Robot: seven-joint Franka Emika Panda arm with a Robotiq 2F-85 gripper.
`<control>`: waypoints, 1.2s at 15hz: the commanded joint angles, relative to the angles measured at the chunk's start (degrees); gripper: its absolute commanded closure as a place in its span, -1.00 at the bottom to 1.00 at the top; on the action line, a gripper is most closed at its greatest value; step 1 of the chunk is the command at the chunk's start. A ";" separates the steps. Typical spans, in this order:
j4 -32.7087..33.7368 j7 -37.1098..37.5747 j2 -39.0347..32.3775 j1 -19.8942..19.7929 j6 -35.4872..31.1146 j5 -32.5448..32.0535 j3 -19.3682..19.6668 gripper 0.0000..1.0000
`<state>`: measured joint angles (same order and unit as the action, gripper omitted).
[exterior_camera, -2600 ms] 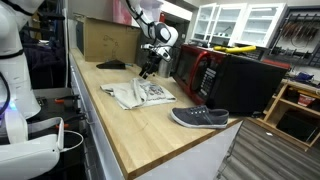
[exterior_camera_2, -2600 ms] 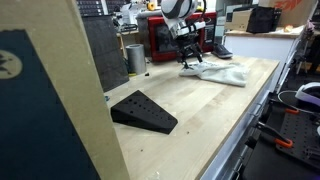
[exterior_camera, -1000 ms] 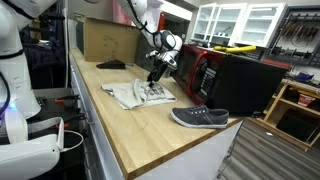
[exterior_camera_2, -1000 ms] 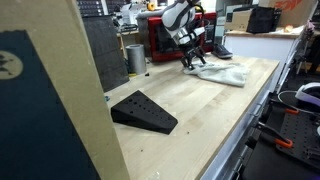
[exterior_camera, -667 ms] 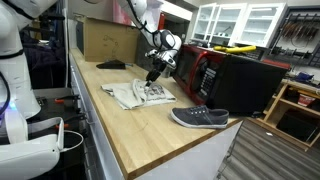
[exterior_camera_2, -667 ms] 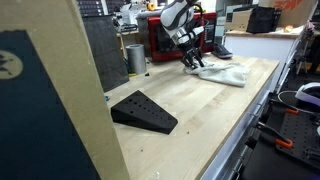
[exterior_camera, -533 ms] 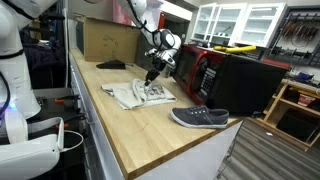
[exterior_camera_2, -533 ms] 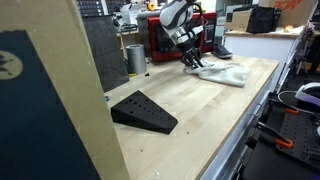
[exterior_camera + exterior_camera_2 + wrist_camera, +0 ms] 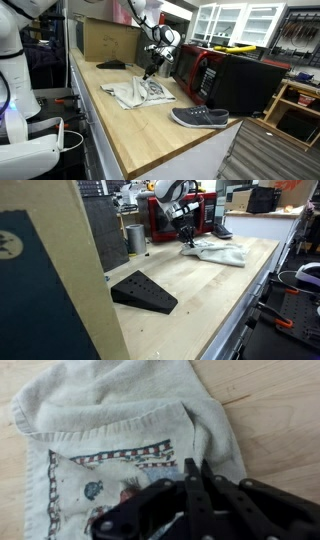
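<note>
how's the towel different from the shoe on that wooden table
The towel is pale, limp and rumpled, with a printed pattern; the shoe is dark grey, firm-shaped, with a light sole. The towel lies below the gripper; the shoe sits apart from it, further along the wooden table. Both rest on that table.

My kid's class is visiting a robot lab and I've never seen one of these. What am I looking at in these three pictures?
It is one robot arm ending in a two-fingered gripper. Two pictures come from cameras standing off the bench; the third looks down from the arm's wrist, so the dark fingers fill its lower edge. On the wooden workbench lie a printed towel, a grey shoe and a black wedge. The gripper hangs just above the towel, fingers closed together, holding a fold of it.
</note>
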<state>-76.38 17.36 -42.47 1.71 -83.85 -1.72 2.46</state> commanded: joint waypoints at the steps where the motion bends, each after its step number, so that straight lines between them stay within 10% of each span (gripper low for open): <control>1: 3.09 -0.77 -0.27 0.24 2.40 1.46 -0.32 0.97; 4: 4.52 -1.87 -0.76 0.14 2.23 0.29 0.10 0.76; 18: 10.69 -11.13 -3.87 -1.51 3.51 -8.86 2.45 0.98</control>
<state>-70.21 8.91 -44.22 0.03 -82.76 -7.87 4.11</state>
